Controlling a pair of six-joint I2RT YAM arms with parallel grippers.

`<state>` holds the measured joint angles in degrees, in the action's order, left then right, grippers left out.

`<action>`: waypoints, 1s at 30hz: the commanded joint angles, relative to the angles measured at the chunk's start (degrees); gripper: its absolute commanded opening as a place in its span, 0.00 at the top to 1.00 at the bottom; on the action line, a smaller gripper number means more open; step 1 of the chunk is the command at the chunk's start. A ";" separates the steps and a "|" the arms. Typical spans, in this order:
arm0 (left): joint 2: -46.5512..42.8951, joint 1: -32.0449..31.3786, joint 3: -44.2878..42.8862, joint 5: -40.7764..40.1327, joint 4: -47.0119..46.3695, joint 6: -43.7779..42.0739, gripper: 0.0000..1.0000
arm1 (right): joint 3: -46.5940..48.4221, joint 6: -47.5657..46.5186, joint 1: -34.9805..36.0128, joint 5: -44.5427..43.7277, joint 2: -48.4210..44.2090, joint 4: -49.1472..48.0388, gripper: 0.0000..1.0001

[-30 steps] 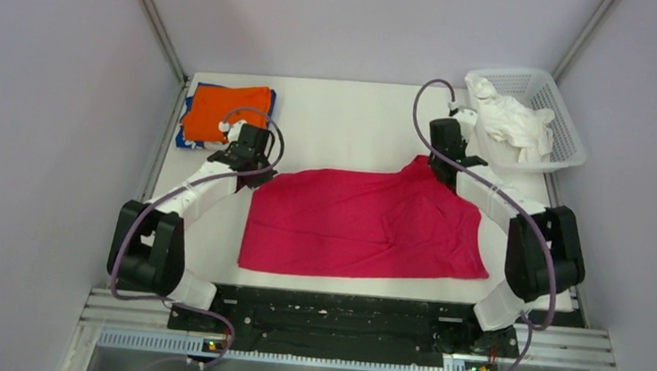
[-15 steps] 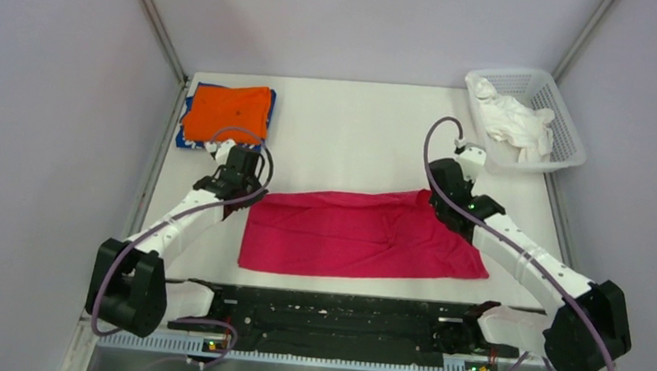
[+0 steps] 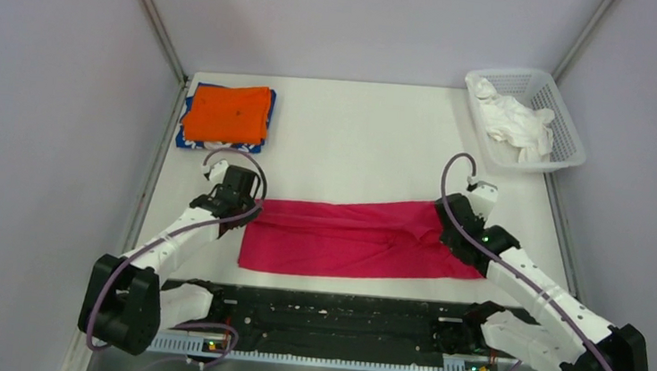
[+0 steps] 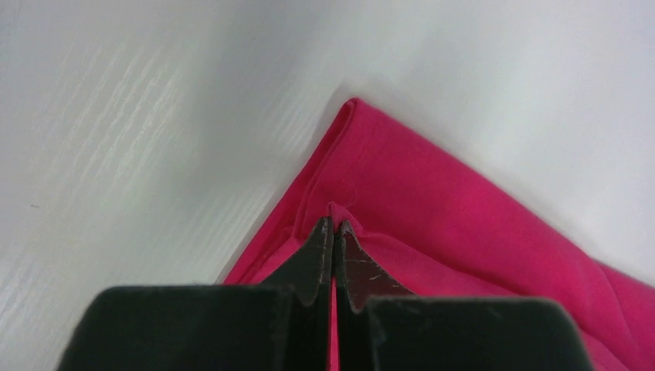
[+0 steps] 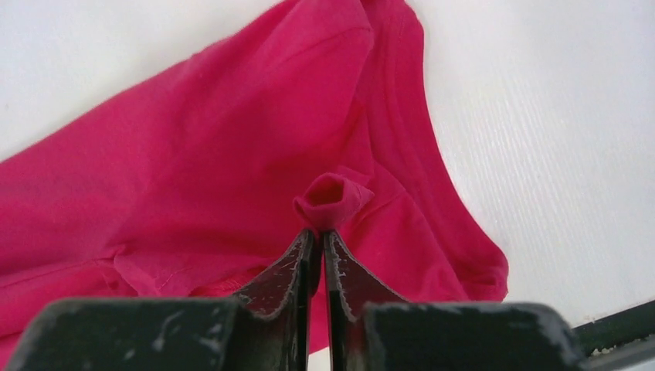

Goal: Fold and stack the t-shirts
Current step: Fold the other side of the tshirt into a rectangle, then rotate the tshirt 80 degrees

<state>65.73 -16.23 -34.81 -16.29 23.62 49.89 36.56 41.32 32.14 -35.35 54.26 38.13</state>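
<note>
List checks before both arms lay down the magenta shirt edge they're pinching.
1. Left gripper grip on the magenta-red cloth t-shirt: ok, jaws shut on its left corner fold.
2. Right gripper grip: ok, shut, a cloth nub bunched past the tips.
3. Held edge level between grippers: ok, roughly.
4. Cloth smooth: not ok, creases mid-shirt.
5. Near hem flat on the white table: cannot tell, right end hidden by the arm.
6. Folded orange t-shirt on the blue t-shirt, apart from both arms: ok.
</note>
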 commanded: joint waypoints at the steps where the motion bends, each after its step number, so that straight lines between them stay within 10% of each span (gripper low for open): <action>1: -3.24 -0.20 2.79 -0.51 -0.92 2.57 1.00 | -2.01 4.58 0.67 5.23 -2.34 3.36 0.87; 5: -5.83 -0.16 4.44 -1.75 1.41 4.14 0.85 | -3.89 7.00 1.10 12.98 -7.14 5.99 0.61; 10: -9.39 -0.16 2.46 -3.46 8.49 5.76 0.44 | -1.56 9.78 2.67 13.17 -15.96 10.95 0.39; 14: -12.67 -0.21 -0.77 -3.72 11.23 4.89 0.04 | 0.82 6.17 2.64 11.13 -20.72 7.67 0.01; 30: 7.06 -0.38 -3.99 21.81 -4.97 -4.95 0.01 | -5.46 8.17 1.64 9.37 -2.89 -7.15 0.01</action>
<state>68.77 -16.45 -39.44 0.60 21.89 47.75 33.19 46.11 34.11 -23.29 44.77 34.28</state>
